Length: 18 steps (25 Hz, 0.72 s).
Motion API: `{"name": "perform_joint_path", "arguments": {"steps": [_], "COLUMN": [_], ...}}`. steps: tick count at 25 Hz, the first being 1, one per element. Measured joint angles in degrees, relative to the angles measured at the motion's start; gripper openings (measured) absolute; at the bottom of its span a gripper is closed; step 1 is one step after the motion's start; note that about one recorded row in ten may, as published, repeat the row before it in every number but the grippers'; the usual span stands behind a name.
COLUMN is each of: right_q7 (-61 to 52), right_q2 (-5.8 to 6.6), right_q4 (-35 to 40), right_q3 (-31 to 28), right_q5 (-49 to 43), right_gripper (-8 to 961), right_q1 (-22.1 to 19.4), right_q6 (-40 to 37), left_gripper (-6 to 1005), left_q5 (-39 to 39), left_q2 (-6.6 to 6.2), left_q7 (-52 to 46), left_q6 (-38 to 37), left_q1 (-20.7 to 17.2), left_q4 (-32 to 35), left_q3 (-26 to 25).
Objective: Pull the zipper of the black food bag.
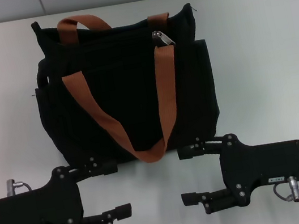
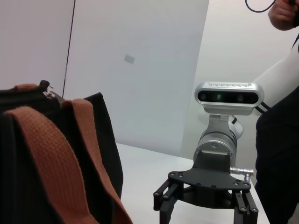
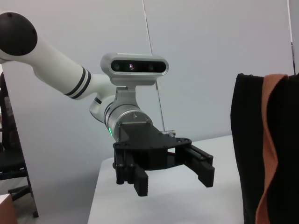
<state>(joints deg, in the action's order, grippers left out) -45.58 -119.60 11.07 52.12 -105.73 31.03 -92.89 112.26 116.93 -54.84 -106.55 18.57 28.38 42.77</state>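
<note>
Head view shows one black food bag (image 1: 127, 101) standing on the white desk (image 1: 265, 46), toward its far middle, with two orange-brown straps (image 1: 161, 95) draped over its near face and top. One zipper (image 1: 163, 38) shows as a small silver pull tab at the bag's top edge, on the robot's right side of the bag, just beside the right end of the near strap.

Two arms reach in low from the near corners, each lying roughly level over the desk and pointing inward toward the other. The left tool (image 1: 115, 188) sits just in front of the bag's near left corner, its fingers spread wide, one finger close to the bag's base and the other well nearer the robot; it holds nothing. The right tool (image 1: 190, 175) mirrors it in front of the near right corner, fingers likewise spread apart and holding nothing.

From the left wrist view, the right tool (image 2: 205, 210) hangs beside the bag (image 2: 100, 140) with a gap between them. From the right wrist view, the left tool (image 3: 175, 179) is seen open, apart from the bag (image 3: 247, 149).
</note>
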Motion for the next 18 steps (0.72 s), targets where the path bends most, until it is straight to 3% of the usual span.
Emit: {"name": "perform_joint_path", "arguments": {"steps": [18], "right_q7": [0.0], "right_q2": [-0.02], "right_q4": [0.0], "right_q3": [0.1], "right_q5": [0.0], "right_gripper": [816], "right_q1": [0.0], "right_q6": [-0.1], "left_gripper": [802], "left_q5": [0.2], "left_q2": [0.0], "left_q7": [0.0], "left_q6": [0.9], "left_q1": [0.0], "left_q4": [0.0], "left_q3": [0.0]}}
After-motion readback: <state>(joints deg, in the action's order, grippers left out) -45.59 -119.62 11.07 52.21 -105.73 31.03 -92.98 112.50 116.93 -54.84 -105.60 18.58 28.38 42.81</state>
